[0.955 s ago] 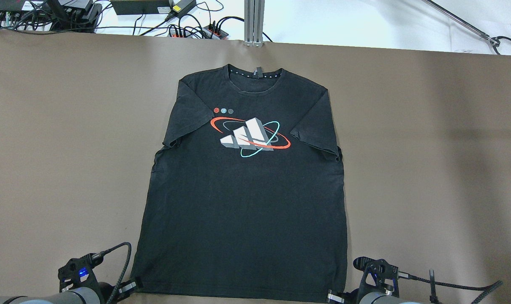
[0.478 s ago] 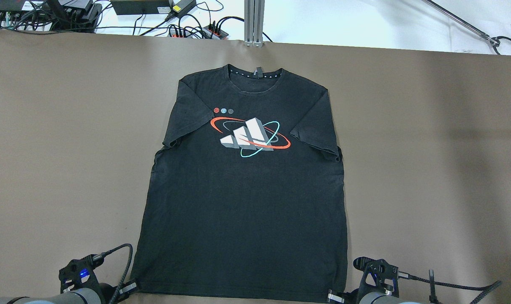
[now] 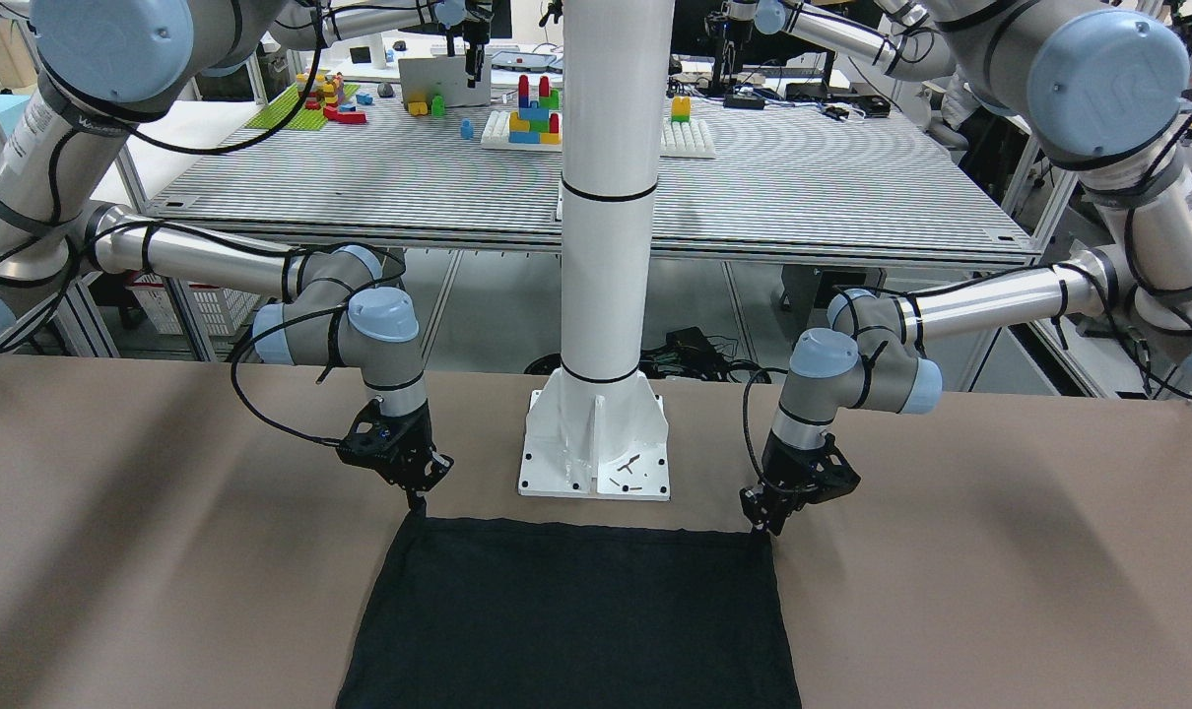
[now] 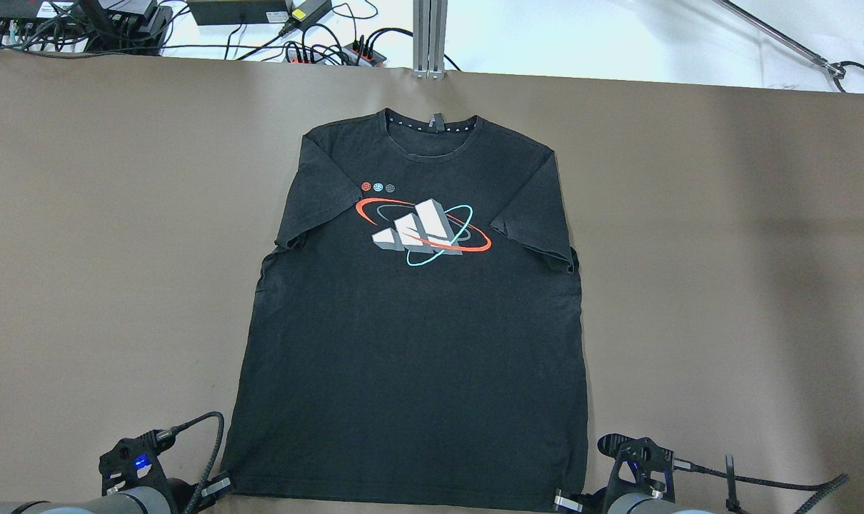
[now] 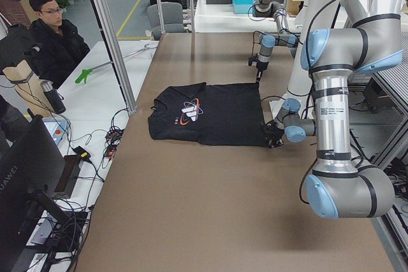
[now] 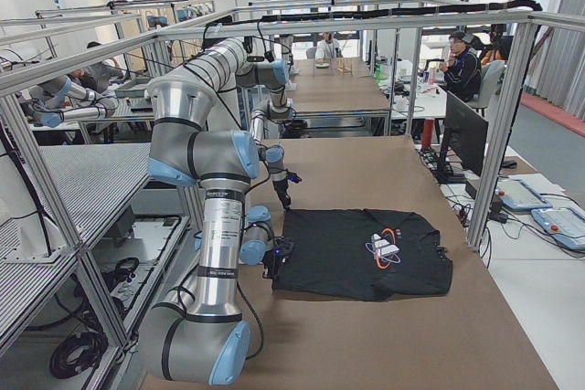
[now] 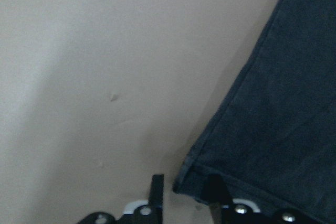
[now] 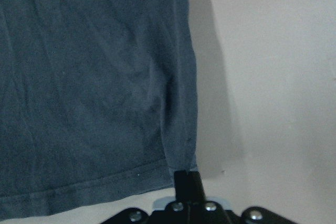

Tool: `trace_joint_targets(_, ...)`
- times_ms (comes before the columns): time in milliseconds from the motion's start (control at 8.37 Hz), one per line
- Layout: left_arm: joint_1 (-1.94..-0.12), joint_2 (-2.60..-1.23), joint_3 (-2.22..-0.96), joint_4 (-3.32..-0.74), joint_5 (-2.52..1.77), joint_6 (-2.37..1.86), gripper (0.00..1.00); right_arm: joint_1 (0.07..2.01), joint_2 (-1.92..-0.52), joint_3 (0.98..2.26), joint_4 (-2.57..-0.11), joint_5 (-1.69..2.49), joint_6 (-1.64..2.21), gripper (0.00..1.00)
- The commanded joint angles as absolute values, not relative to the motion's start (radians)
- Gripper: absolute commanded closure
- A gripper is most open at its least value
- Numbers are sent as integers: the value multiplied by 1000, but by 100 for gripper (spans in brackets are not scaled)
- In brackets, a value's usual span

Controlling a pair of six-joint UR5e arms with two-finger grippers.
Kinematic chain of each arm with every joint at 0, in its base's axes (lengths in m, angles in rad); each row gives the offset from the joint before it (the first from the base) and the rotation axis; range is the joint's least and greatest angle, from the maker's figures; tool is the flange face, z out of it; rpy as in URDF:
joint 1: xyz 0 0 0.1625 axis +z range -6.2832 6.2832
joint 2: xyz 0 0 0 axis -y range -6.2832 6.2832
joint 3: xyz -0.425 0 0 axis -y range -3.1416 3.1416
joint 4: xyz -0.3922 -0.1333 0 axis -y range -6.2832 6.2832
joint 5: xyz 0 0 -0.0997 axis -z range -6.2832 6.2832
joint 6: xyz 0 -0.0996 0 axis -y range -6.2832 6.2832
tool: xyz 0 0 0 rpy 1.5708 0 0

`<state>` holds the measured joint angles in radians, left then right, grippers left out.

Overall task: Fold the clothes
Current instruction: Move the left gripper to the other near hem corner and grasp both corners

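Hem corners of tee (image 4: pixel 410 343) targeted for next fold.
L pincer (image 7: pixel 186 183) is held spread astride one corner; R pincer (image 8: pixel 188 184) seems clenched on the other.

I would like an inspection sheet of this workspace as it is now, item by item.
surface: brown table, smooth.
job's things: black T-shirt lies flat, print up, collar away from the robot, sleeves folded in.
clutter: nothing seen.
grippers: left gripper at the shirt's near left hem corner, jaws apart around it; right gripper at the near right corner, jaws unclear.
cables: power strips with cables beyond the table's far edge.
surroundings: white pillar on the robot's side; seated person beside the table.
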<state>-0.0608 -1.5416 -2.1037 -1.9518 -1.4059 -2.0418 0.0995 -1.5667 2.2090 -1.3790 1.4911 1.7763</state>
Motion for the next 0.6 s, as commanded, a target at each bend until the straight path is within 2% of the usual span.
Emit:
trace_joint_targets(0,-63,-1539,-2111,-1951,-1410,-2042,100,100,-1566,2209,-1379,1491,1775,100)
trace_joint_targets(358,-67,-1536,-2118,-1951,-1413,-2042,100,101,-1566,2212,-1379,1491,1776,100)
trace_joint_targets(478,-66,-1502,-2161,-1951,-1414,-2042,100,104,-1563,2217,-1378,1491,1775,100)
